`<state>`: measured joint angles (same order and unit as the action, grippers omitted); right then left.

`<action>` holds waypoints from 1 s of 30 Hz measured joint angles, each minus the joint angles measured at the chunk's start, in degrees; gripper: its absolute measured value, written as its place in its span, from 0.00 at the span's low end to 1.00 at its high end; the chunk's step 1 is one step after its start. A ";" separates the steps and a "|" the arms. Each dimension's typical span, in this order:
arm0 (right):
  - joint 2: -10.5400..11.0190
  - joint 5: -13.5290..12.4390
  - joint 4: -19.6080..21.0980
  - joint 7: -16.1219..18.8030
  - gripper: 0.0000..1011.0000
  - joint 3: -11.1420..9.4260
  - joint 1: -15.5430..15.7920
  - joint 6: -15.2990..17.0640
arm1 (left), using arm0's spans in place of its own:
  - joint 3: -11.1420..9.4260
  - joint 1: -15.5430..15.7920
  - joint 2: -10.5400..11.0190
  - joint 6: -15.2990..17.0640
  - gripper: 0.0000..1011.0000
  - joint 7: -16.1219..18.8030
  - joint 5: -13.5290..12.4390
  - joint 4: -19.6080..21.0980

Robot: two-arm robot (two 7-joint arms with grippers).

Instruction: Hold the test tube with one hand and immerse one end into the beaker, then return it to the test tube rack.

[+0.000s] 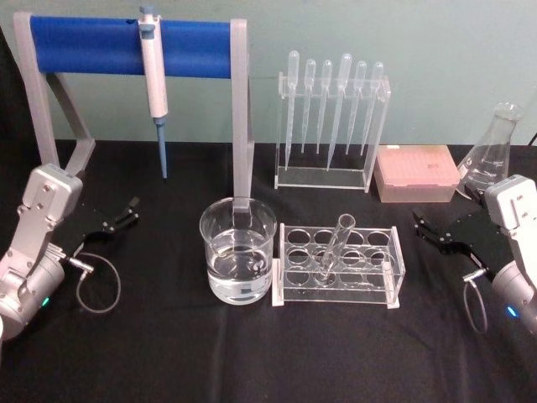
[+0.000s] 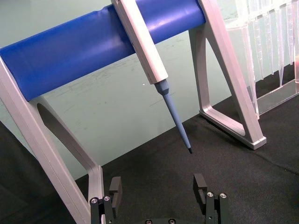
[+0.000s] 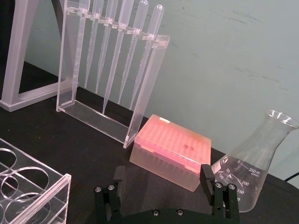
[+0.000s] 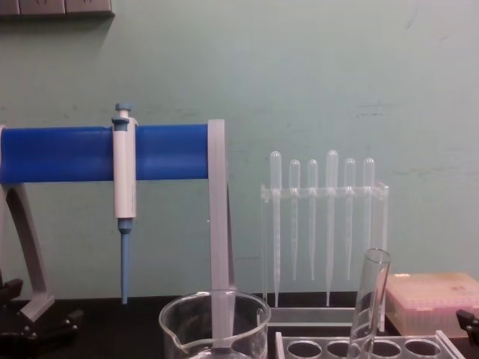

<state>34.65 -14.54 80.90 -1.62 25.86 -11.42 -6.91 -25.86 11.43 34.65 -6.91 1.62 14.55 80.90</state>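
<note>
The test tube [image 1: 334, 248] leans in a clear acrylic rack [image 1: 391, 277] at the table's middle; the chest view shows its open rim and upper part [image 4: 370, 299]. Just left of the rack stands the beaker [image 1: 237, 252], partly filled with clear liquid, and its spouted rim [image 4: 213, 321] also appears in the chest view. My left gripper [image 1: 122, 217] rests open at the far left, well away from both. My right gripper [image 1: 430, 231] is open at the far right, a short way right of the rack. The wrist views show each gripper, left [image 2: 159, 189] and right [image 3: 161, 184], open and holding nothing.
A stand with a blue bar [image 1: 92, 38] holds a grey pipettor [image 1: 153, 75] at the back left. Behind the tube rack is a clear rack of plastic pipettes [image 1: 331, 117]. At the back right sit a pink tip box [image 1: 415, 172] and a conical flask [image 1: 495, 155].
</note>
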 joint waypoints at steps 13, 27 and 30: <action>0.00 0.00 0.00 0.00 0.99 0.00 -0.01 0.00 | 0.00 0.00 0.00 0.00 0.99 0.00 0.00 0.00; 0.00 0.00 0.00 0.00 0.99 0.00 -0.01 0.00 | 0.00 0.00 0.00 0.00 0.99 0.00 0.00 0.00; 0.00 0.00 0.00 0.00 0.99 0.00 -0.01 0.00 | 0.00 0.00 0.00 0.00 0.99 0.00 0.00 0.00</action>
<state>34.65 -14.55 80.90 -1.62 25.86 -11.44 -6.91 -25.86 11.43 34.64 -6.91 1.62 14.55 80.90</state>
